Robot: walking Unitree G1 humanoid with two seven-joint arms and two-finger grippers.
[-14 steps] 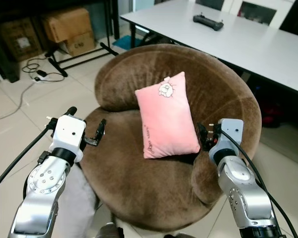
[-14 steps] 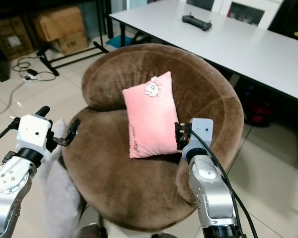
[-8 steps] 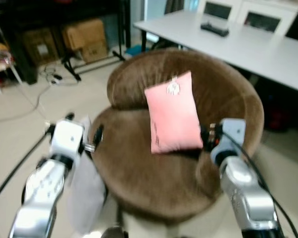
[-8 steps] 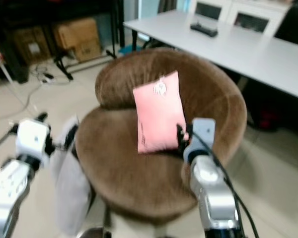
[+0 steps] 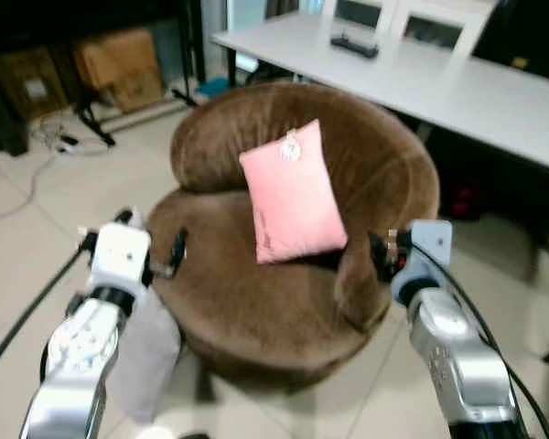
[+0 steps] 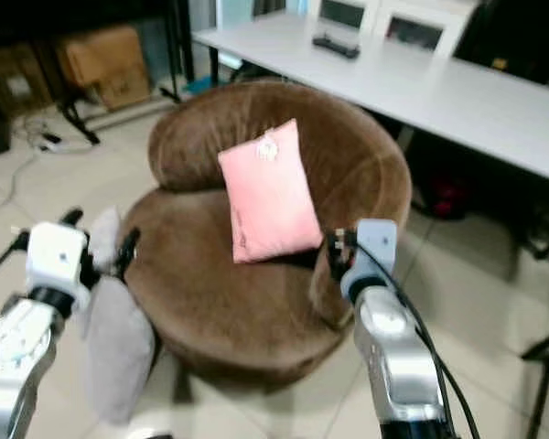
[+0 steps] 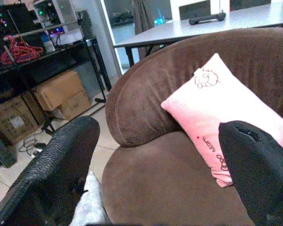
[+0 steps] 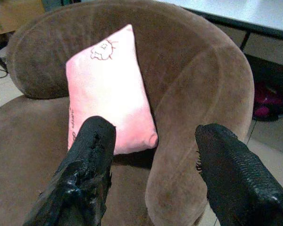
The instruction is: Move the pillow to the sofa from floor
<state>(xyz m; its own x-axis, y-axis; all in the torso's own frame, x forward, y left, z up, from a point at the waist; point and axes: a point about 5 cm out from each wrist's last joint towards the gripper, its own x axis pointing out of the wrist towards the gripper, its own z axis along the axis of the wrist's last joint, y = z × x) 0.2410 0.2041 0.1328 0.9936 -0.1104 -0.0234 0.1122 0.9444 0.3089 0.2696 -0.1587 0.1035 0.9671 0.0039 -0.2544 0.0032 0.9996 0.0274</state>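
Observation:
A pink pillow (image 5: pixel 293 197) with a small cartoon print leans upright against the backrest of the round brown sofa (image 5: pixel 256 306). A grey pillow (image 6: pixel 114 352) stands on the floor against the sofa's left side, just below my left gripper (image 5: pixel 152 241). That gripper is open and holds nothing, level with the seat's left edge. My right gripper (image 5: pixel 381 254) is open too, beside the sofa's right arm roll, a short way from the pink pillow's lower corner (image 8: pixel 148 139). The grey pillow's top (image 7: pixel 90 207) peeks up between the left fingers.
A long white table (image 5: pixel 457 82) with a black controller (image 5: pixel 352 44) stands behind the sofa. Cardboard boxes (image 5: pixel 119 69) and a dark shelf rack sit at the back left. Cables (image 5: pixel 50 137) lie on the tiled floor there. Open tile lies right of the sofa.
The camera has pulled back, so the sofa looks smaller and farther. The grey pillow on the floor has come more fully into view by my left arm. Both grippers stay open.

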